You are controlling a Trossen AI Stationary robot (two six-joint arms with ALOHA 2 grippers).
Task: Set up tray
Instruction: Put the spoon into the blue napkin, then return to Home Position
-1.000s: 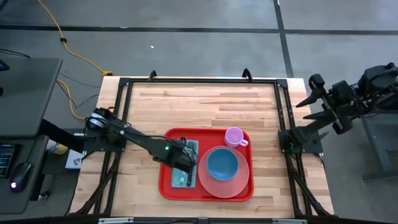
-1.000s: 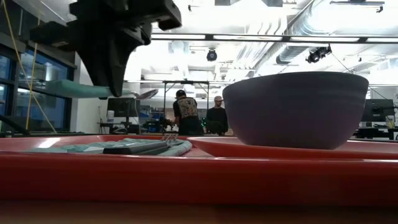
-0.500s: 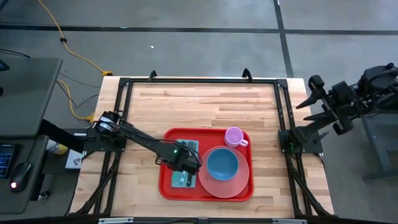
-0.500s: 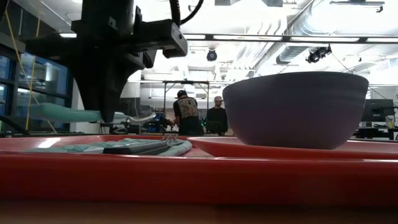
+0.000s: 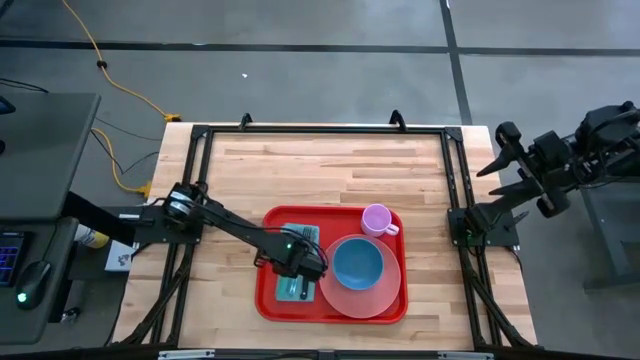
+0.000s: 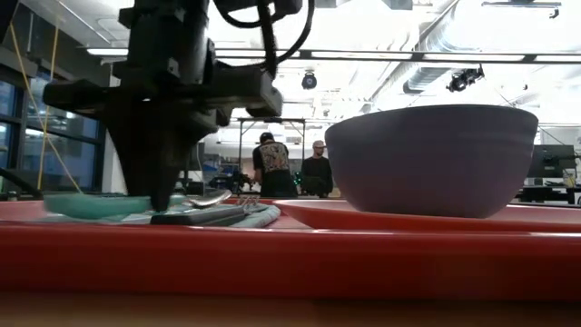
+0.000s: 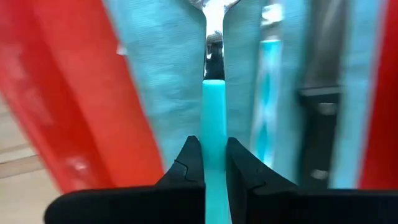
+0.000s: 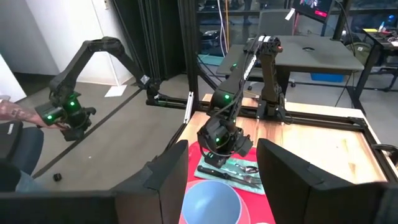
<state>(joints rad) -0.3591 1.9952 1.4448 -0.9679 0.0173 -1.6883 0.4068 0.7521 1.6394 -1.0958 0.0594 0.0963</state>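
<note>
Spoon (image 7: 214, 124) stays pinched by my left gripper (image 7: 214, 163) above the tray (image 5: 268, 300); slick handle, hold mid-shaft.

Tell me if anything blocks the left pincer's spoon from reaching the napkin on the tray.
Nothing visible does. The left pincer holds the teal spoon directly over bare napkin on the tray, beside the cutlery already there.

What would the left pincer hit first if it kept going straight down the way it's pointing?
Most likely the teal napkin on the red tray: the left pincer points down at it, gripping a teal-handled spoon just above.
</note>
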